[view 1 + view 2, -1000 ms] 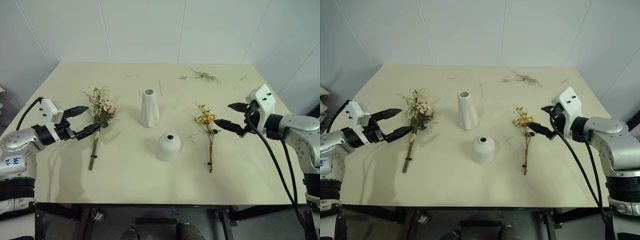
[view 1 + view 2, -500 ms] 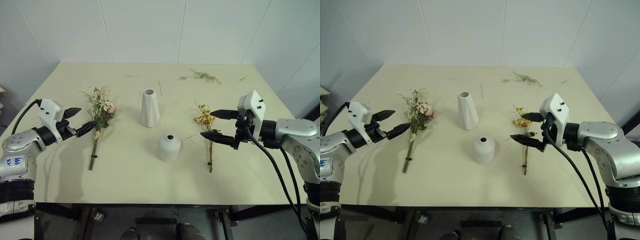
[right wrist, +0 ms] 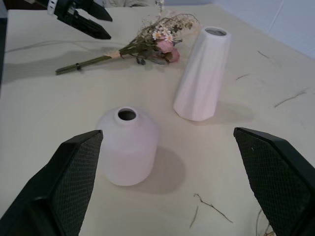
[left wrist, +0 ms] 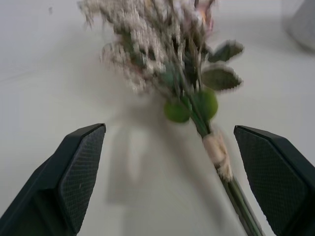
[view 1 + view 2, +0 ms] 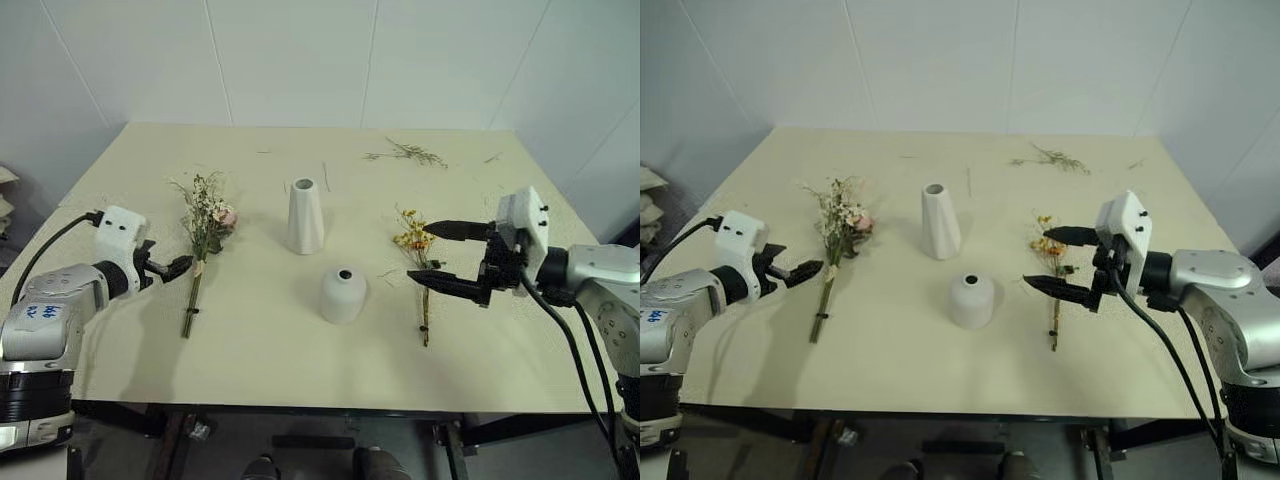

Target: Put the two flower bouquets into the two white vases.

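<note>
Cream rectangular table [image 5: 300, 370]: pink-rose bouquet [image 5: 205, 225] lies left of tall tapered white vase [image 5: 305, 216]; slim yellow bouquet [image 5: 417, 250] lies right of short rounded white vase [image 5: 343, 294]. Left gripper [image 5: 172, 268] and right gripper [image 5: 440, 254] hover wide open, empty, beside their bouquets; near table edge bare.

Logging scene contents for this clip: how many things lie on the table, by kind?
Bouquets: 2, pink rose bunch, yellow bunch
White vases: 2, tall cone, short dome
Loose twig scraps: 1 cluster, several single twigs
Total: more than 5
</note>
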You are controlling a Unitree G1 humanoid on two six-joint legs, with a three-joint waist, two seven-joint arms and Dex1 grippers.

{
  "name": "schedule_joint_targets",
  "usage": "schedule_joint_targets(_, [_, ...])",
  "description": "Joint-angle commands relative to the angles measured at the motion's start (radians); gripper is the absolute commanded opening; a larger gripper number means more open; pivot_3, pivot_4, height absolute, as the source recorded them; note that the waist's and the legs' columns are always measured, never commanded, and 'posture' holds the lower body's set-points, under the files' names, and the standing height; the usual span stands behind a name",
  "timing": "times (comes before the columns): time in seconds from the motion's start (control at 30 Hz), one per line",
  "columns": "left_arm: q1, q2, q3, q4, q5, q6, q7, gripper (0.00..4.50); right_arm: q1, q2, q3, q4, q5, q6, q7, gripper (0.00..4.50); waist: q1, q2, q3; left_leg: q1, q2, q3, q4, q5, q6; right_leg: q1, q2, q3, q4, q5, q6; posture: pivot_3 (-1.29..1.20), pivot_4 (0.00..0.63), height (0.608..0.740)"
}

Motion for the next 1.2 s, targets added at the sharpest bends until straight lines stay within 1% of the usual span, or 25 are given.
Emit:
schedule_joint_targets(0.03, [-0.029, 0.012, -0.014, -0.038, 0.014, 0.065, 0.020, 4.46, 0.013, -0.021, -0.060, -0.020, 0.031, -0.019, 0.005, 4.50, 0.001, 0.000, 0.000, 0.000, 0.000, 0.000, 0.000, 0.000, 0.000, 0.000, 0.000, 0.000, 0.000, 0.000, 0.000, 0.00, 0.150, 0.740])
schedule_joint_targets(0.1, [-0.044, 0.012, -0.031, -0.024, 0.021, 0.087, 0.026, 4.46, 0.026, -0.024, -0.063, -0.024, 0.024, -0.020, 0.003, 4.50, 0.002, 0.000, 0.000, 0.000, 0.000, 0.000, 0.000, 0.000, 0.000, 0.000, 0.000, 0.000, 0.000, 0.000, 0.000, 0.00, 0.150, 0.740])
schedule_joint_targets(0.23, [-0.116, -0.006, -0.099, 0.062, 0.050, 0.122, 0.037, 4.46, 0.075, -0.035, -0.060, -0.040, -0.030, -0.071, -0.010, 4.50, 0.003, 0.000, 0.000, 0.000, 0.000, 0.000, 0.000, 0.000, 0.000, 0.000, 0.000, 0.000, 0.000, 0.000, 0.000, 0.00, 0.150, 0.740])
schedule_joint_targets(0.37, [-0.185, -0.014, -0.164, 0.117, 0.067, 0.215, 0.033, 4.46, 0.093, -0.054, -0.080, -0.065, -0.008, -0.059, -0.002, 4.50, 0.002, 0.000, 0.000, 0.000, 0.000, 0.000, 0.001, 0.000, 0.000, 0.001, 0.000, 0.000, -0.001, 0.000, 0.000, 0.00, 0.150, 0.740])
schedule_joint_targets(0.47, [-0.217, -0.023, -0.177, 0.139, 0.068, 0.252, 0.036, 4.46, 0.095, -0.062, -0.084, -0.064, -0.006, -0.060, -0.008, 4.50, -0.001, 0.000, 0.000, 0.000, 0.000, 0.000, 0.001, 0.000, 0.000, 0.000, 0.000, 0.000, -0.001, 0.000, 0.000, 0.00, 0.150, 0.740])
schedule_joint_targets(0.57, [-0.276, -0.036, -0.216, 0.161, 0.056, 0.353, 0.021, 4.46, 0.097, -0.076, -0.095, -0.065, 0.004, -0.057, -0.003, 4.50, 0.002, 0.000, 0.000, 0.000, 0.000, 0.000, 0.001, 0.000, 0.000, 0.000, 0.000, 0.000, -0.001, 0.000, 0.000, 0.00, 0.150, 0.740])
schedule_joint_targets(0.73, [-0.333, -0.049, -0.244, 0.202, 0.069, 0.437, 0.034, 4.46, 0.102, -0.092, -0.102, -0.054, 0.004, -0.066, 0.008, 4.50, 0.001, 0.000, 0.000, -0.001, 0.000, 0.000, 0.002, 0.000, 0.000, 0.001, 0.000, 0.000, -0.001, 0.001, 0.001, 0.00, 0.150, 0.740])
schedule_joint_targets(0.9, [-0.359, -0.054, -0.257, 0.208, 0.069, 0.453, 0.033, 4.46, 0.096, -0.093, -0.107, -0.048, 0.003, -0.071, 0.005, 4.50, 0.001, 0.000, 0.000, -0.001, 0.000, 0.000, 0.002, 0.000, 0.000, 0.001, 0.000, 0.000, -0.001, 0.001, 0.001, 0.00, 0.150, 0.740])
schedule_joint_targets(1.03, [-0.386, -0.060, -0.283, 0.282, 0.088, 0.419, 0.027, 4.46, 0.095, -0.096, -0.111, -0.050, 0.012, -0.066, 0.008, 4.50, 0.002, 0.000, 0.000, -0.001, 0.000, 0.000, 0.002, 0.000, -0.001, 0.001, 0.000, 0.000, -0.001, 0.001, 0.001, 0.00, 0.150, 0.740])
schedule_joint_targets(1.13, [-0.413, -0.082, -0.270, 0.334, 0.104, 0.378, 0.047, 3.91, 0.101, -0.101, -0.122, -0.050, 0.033, -0.050, 0.015, 4.50, 0.003, 0.000, 0.000, -0.001, -0.001, 0.000, 0.002, 0.000, -0.001, 0.001, 0.000, 0.000, -0.001, 0.001, 0.001, 0.00, 0.150, 0.740])
schedule_joint_targets(1.2, [-0.420, -0.088, -0.278, 0.354, 0.118, 0.352, 0.046, 3.29, 0.105, -0.095, -0.140, -0.056, 0.068, -0.030, 0.013, 4.50, 0.003, 0.000, 0.000, -0.001, -0.001, 0.000, 0.003, 0.000, -0.001, 0.001, 0.000, 0.000, -0.001, 0.001, 0.001, 0.00, 0.150, 0.740])
